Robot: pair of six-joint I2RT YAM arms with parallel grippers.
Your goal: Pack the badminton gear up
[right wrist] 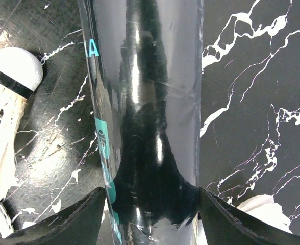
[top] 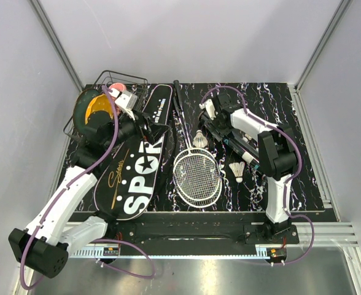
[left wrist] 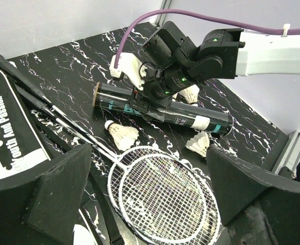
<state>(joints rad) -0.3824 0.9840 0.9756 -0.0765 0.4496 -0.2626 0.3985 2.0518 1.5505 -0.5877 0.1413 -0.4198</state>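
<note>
Tube (left wrist: 191,118) lies flat on the right half of the table (top: 291,123). Its long axis runs diagonal: brownish end far-left, white-banded end near-right. Your right gripper (right wrist: 152,217) straddles it nearer the brownish end, a finger at each flank; clamped or merely touching, cannot tell. Left gripper (left wrist: 150,178) gapes wide, empty, over the bag (top: 131,178). Racket (top: 197,178): handle toward the far edge, head near. The left wrist view shows a third shuttlecock (left wrist: 191,93) behind the tube; the top view shows only part of it.
</note>
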